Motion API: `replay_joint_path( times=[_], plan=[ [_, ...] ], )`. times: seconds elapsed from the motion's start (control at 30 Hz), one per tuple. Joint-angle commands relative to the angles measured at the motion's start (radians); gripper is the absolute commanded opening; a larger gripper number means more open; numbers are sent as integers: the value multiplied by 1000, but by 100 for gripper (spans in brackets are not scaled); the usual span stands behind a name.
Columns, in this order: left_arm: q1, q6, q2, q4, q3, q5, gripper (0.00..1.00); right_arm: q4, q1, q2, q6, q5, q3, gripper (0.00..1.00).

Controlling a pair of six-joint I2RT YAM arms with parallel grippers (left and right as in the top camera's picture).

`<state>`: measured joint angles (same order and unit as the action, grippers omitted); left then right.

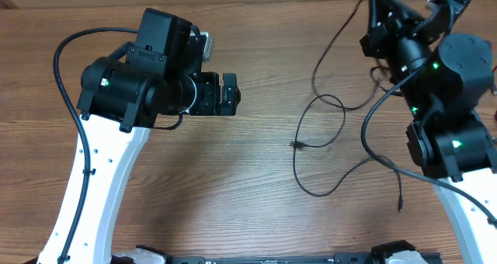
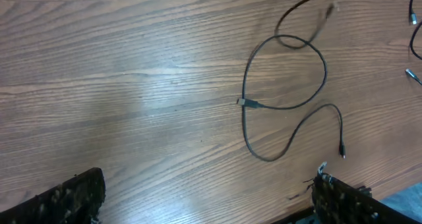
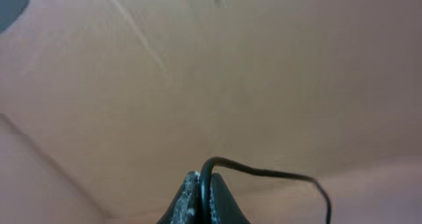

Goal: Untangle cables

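Seemingly early yet: thin black plug-ended cords (image 2: 245, 103) are lying looped and crossing on the brown wooden tabletop (image 1: 233, 202), right arm's fingers (image 3: 186, 199) are pinching one strand aloft, left arm's fingers (image 2: 74, 199) are gaping wide, empty.

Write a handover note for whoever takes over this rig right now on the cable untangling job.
Left gripper: open, empty, held above the table, left of the cables.
Right gripper: shut on a thin black cable, raised at the far right.
Cables: that cord runs down to a loop lying on the table, with a small plug at the loop's left side and a free end beside it. More cord ends lie near the right arm.
Done: one cord gripped.
Left: loop not yet pulled open, cords not yet separated.
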<state>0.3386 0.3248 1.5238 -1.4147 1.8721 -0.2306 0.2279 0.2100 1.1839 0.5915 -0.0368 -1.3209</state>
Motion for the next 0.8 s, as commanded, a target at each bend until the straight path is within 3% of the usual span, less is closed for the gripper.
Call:
replay_joint_path(
  times=[0.0, 0.17, 0.23, 0.37, 0.43, 0.53, 0.63, 0.7, 0.77],
  plan=[
    [-5, -14, 4, 1, 2, 6, 100, -48, -3, 5, 312, -119, -8, 4],
    [-5, -14, 4, 1, 2, 6, 100, -384, -6, 7, 332, -327, -10, 4],
    [-5, -14, 4, 1, 2, 6, 100, -475, -24, 6, 413, -350, -12, 4],
    [-5, -14, 4, 1, 2, 6, 100, -492, -89, 6, 676, -341, -23, 4],
    [-5, -14, 4, 1, 2, 6, 100, -483, -126, 6, 719, -335, -23, 4],
    [-5, -14, 4, 1, 2, 6, 100, -411, -166, 6, 643, -312, -23, 4],
    [-5, -14, 4, 1, 2, 6, 100, -156, -188, 6, 455, -242, -23, 4],
    [-5, -14, 4, 1, 2, 6, 99, 85, -189, 6, 424, -208, -23, 4],
    [-5, -14, 4, 1, 2, 6, 100, 224, -186, 6, 424, -230, -23, 4]
  ],
)
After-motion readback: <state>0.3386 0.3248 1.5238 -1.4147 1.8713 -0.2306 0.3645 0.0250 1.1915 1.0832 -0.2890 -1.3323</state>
